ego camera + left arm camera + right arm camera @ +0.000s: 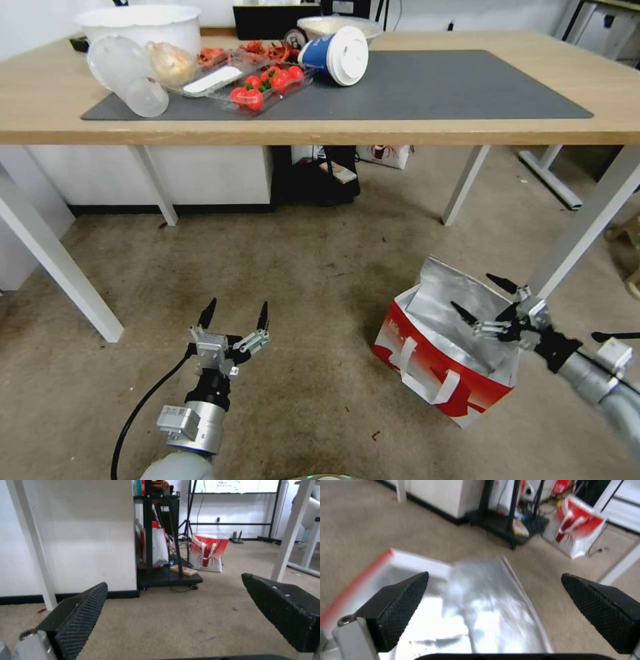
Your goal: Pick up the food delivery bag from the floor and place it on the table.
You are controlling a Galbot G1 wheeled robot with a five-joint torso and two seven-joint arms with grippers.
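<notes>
Bag (445, 373) stands open on floor (300, 280), foil lining showing.
Right pincer (485, 294) spread apart above its mouth; left pincer (236, 311) apart, over bare floor.

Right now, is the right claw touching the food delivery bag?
Cannot tell. In the head view the open right claw overlaps the food delivery bag opening, but no view plainly shows contact or gap.

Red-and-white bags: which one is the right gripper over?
The food delivery bag standing open on the floor, foil lining showing, under the open right gripper. The other bag stands beyond the table.
</notes>
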